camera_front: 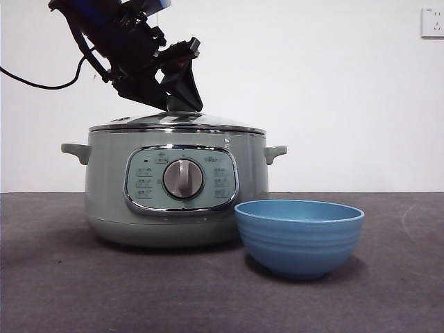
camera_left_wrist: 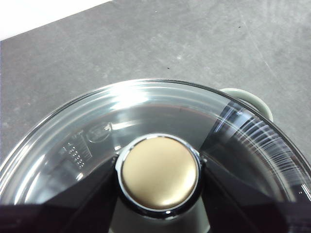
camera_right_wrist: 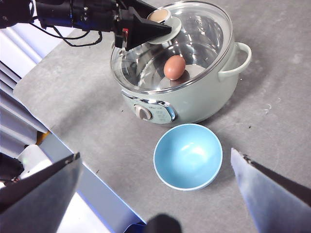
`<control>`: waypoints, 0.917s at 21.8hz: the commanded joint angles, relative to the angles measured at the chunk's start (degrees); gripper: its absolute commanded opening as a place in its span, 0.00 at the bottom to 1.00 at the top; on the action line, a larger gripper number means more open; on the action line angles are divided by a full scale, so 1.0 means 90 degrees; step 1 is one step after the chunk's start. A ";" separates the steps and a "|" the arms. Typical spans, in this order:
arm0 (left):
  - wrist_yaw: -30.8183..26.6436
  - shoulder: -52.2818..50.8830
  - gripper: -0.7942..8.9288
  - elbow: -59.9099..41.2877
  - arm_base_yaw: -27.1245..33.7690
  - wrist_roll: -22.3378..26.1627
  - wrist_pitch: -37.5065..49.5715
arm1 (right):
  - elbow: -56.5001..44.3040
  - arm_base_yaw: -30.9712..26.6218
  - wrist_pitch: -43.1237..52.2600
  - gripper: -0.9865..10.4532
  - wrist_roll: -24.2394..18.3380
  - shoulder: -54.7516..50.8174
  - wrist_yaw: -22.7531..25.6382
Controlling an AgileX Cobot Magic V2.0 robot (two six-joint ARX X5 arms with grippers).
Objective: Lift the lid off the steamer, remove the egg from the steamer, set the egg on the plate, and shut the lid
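The glass lid [camera_front: 177, 123] sits on the pale green steamer [camera_front: 173, 187]. My left gripper [camera_front: 182, 104] reaches down from the upper left, its black jaws pressed against both sides of the lid's knob [camera_left_wrist: 159, 171]. Through the glass, a brown egg [camera_right_wrist: 175, 67] lies inside the steamer [camera_right_wrist: 194, 104]. The plate [camera_front: 298, 236], a light blue bowl, stands just in front of the steamer, to its right, with nothing in it [camera_right_wrist: 188, 156]. My right gripper [camera_right_wrist: 155, 153] hangs high above the table, jaws wide open, holding nothing.
Grey matting covers the table [camera_front: 69, 277]. The table edge [camera_right_wrist: 73, 160] runs to the left of the plate in the right wrist view. A black cable [camera_front: 41, 84] trails from the left arm. A wall socket [camera_front: 431, 22] is at the far upper right.
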 commanded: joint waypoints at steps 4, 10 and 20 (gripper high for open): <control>0.0029 0.0034 0.07 -0.0017 -0.0039 -0.0051 0.0112 | 0.0007 0.0010 0.0015 0.65 0.0015 -0.0010 -0.0002; 0.0032 -0.0095 0.07 0.0138 -0.0039 -0.0051 0.0189 | 0.0007 0.0010 0.0015 0.65 0.0015 -0.0010 0.0000; -0.0005 -0.1001 0.07 0.0984 -0.0039 -0.0126 -0.0716 | 0.0007 0.0010 0.0070 0.65 0.0015 0.0090 0.0017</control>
